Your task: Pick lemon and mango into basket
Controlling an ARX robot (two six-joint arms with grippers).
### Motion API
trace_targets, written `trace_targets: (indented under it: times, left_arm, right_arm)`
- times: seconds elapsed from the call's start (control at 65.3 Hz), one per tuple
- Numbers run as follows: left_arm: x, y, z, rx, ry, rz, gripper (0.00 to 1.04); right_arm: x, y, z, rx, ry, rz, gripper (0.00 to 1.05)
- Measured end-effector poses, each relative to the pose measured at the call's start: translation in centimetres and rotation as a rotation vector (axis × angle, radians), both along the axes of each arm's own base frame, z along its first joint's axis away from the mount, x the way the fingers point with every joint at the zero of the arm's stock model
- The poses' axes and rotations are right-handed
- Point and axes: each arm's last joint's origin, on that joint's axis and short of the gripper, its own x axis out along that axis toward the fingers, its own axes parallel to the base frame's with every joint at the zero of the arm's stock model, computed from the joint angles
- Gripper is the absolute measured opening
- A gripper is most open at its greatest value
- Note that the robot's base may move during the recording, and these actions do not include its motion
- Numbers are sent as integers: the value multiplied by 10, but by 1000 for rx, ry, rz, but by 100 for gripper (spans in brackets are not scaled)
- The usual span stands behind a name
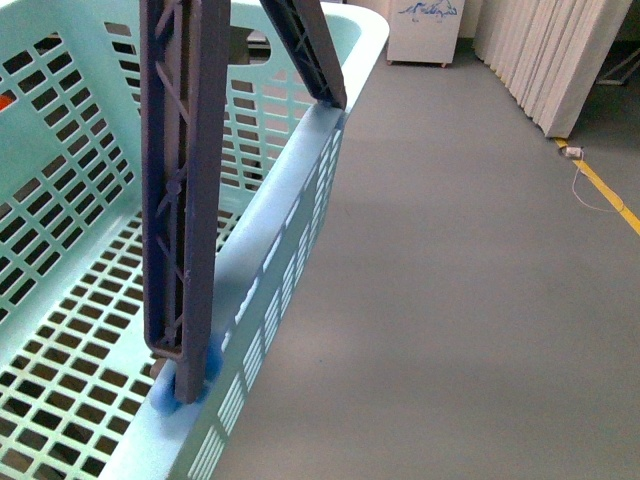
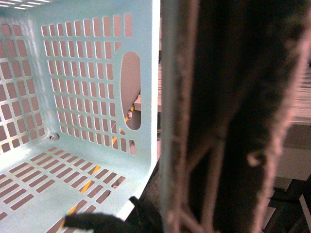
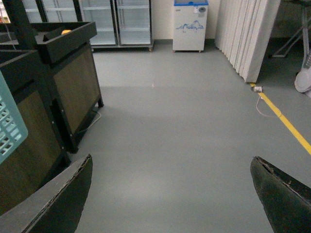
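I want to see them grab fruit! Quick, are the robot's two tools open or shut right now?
Left tool: cannot be told.
Right tool: open, holding nothing.

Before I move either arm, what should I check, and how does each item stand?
1. Basket has room: ok, no fruit in the part that shows.
2. Handle clear of the opening: not ok, it stands upright over it.
3. Right gripper open and empty: ok.
4. Left gripper state: cannot tell, a dark blur fills its view.
5. Lemon and mango found: cannot tell, only a small yellow spot on the black shelf.
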Motion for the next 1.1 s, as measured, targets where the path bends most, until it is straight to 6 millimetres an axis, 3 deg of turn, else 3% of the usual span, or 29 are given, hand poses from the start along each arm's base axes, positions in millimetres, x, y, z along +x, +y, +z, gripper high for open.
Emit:
trace_targets:
  times: [1.103]
  left_arm:
    - [-1,-3,0,-12,3,-23,6]
  right_arm:
    - [0,0,0,0,0,-4,96]
